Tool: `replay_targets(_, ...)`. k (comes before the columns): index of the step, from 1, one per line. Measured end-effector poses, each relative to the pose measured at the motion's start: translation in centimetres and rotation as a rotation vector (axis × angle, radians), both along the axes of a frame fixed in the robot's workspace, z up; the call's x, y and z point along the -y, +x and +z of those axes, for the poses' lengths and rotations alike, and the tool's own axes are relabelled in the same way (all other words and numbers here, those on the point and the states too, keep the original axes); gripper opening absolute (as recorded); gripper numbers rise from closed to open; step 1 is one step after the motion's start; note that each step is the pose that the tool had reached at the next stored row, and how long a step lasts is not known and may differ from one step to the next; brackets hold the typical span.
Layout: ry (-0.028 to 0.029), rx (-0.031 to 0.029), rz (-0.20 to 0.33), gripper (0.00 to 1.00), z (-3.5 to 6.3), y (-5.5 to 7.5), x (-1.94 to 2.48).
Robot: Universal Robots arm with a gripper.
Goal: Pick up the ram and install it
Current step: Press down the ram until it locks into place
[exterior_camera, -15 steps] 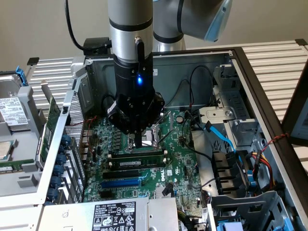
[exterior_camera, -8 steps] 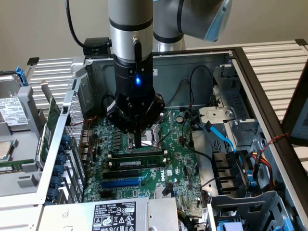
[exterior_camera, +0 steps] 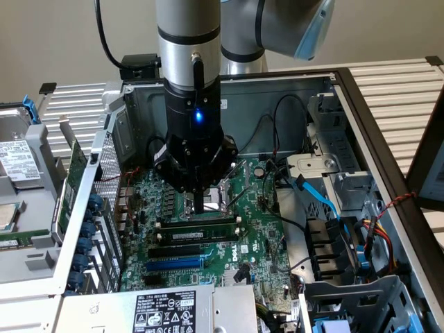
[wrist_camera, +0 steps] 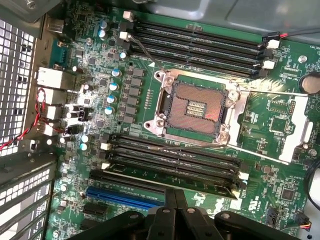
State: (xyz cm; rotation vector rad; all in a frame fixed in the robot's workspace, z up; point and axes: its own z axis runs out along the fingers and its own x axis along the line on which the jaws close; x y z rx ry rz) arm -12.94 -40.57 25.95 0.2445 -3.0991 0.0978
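Now ram (exterior_camera: 201, 236) sits in slot (exterior_camera: 196, 226) (pincer (exterior_camera: 200, 206) closed).

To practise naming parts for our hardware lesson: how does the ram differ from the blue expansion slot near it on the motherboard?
The ram is a green board with a white label; the blue expansion slot is plain blue plastic. The ram is longer than the blue expansion slot. The ram stands on edge in a black slot; the blue expansion slot holds nothing. Both lie parallel on the motherboard.
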Motion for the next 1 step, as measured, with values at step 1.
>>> replay_targets(1,0.0,0.0,0.0,0.11,0.0,0.0,0.0)
